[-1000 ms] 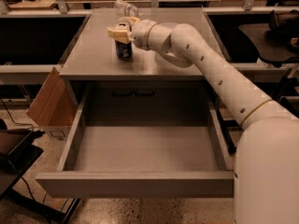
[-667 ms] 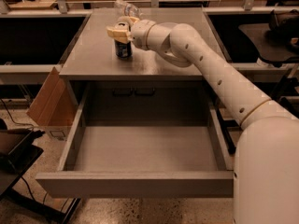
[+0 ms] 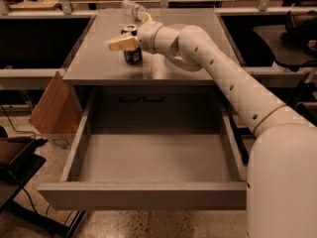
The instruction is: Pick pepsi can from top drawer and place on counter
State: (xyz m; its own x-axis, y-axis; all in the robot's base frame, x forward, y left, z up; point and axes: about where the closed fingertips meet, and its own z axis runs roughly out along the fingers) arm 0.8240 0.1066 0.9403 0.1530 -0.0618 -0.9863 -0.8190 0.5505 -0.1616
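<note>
Jaws' grip was released: fully open. Cream two-finger gripper (image 3: 127,41) on white arm sat at small dark blue pepsi can (image 3: 132,57), which stood upright on flat glossy grey counter (image 3: 168,69), near front edge. Placement looked reached, release done. Wide shallow grey top drawer (image 3: 148,198) stood pulled out, no can inside. Clear plastic bottle (image 3: 134,8) lay behind.
</note>
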